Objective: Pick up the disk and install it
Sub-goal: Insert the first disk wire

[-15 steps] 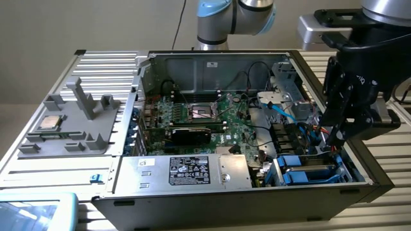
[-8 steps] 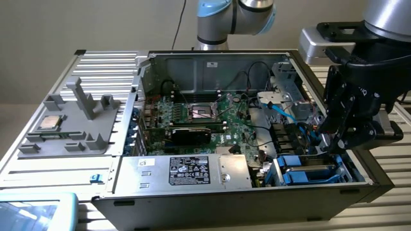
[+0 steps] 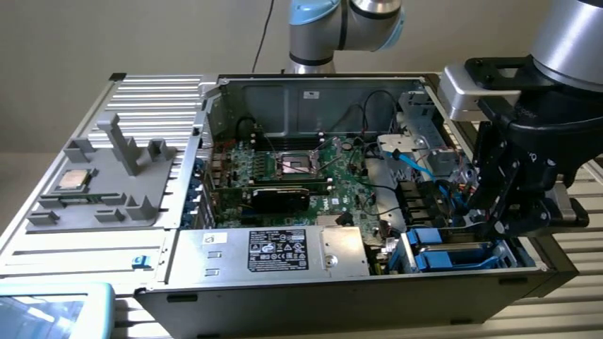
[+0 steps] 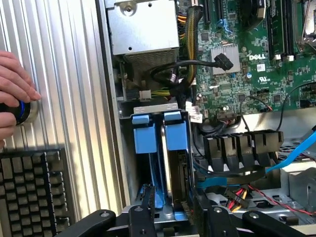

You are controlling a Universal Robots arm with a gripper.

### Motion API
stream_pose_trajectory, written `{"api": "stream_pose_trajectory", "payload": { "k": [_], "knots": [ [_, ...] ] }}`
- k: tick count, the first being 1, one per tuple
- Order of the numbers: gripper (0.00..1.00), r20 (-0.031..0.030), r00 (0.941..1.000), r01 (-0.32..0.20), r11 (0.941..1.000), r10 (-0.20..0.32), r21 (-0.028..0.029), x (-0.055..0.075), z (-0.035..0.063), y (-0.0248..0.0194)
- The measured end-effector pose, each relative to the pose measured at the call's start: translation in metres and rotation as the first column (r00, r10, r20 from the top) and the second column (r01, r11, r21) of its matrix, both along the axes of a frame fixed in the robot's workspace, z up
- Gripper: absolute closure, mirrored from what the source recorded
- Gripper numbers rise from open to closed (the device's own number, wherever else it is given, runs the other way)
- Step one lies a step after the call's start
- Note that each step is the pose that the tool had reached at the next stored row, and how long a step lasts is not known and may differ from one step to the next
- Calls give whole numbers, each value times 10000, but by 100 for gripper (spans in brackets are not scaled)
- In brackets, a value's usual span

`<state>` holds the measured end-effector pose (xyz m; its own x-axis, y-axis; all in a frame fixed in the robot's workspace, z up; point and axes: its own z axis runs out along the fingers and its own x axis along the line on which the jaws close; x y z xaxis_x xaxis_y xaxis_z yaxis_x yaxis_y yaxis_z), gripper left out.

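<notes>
The disk stands on edge in the drive bay of the open computer case, and its blue carrier tab faces the motherboard. A second blue tab sits in the slot beside it. My gripper hangs over the disk's far end with a black finger on each side. The jaws stand apart, with a gap showing between one finger and the disk. In the exterior view my gripper is low over the bay at the case's right corner, above the blue carriers.
A person's hand rests on a knob on the ribbed table, near a keyboard. Cables crowd the bay's side. A silver power supply and a grey tray with a CPU chip lie toward the exterior view's left.
</notes>
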<state>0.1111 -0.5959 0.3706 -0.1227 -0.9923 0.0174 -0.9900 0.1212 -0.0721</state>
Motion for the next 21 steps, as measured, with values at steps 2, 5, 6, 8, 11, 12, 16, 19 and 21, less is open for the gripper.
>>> {"api": "stream_pose_trajectory", "payload": {
  "k": [2, 5, 6, 8, 11, 12, 16, 19, 21],
  "knots": [
    [56, 0, 9997, -251, 9997, 251, 2, 2, -20, 0],
    [56, 0, 9978, -660, 9978, 660, 2, 9, -43, 0],
    [56, 0, 9970, -772, 9970, 772, 2, 13, -51, 0],
    [56, 0, 9953, -964, 9953, 964, 2, 24, -66, 0],
    [56, 0, 9928, -1202, 9928, 1202, 1, 55, -90, 0],
    [56, 1, 9919, -1269, 9919, 1269, 2, 65, -98, 0],
    [65, -15, 9870, -1610, 9870, 1610, 22, 87, -136, 0],
    [65, -54, 9814, -1917, 9814, 1917, 94, 88, -154, 0],
    [65, -59, 9771, -2124, 9771, 2125, 166, 87, -167, 0]
  ]
}}
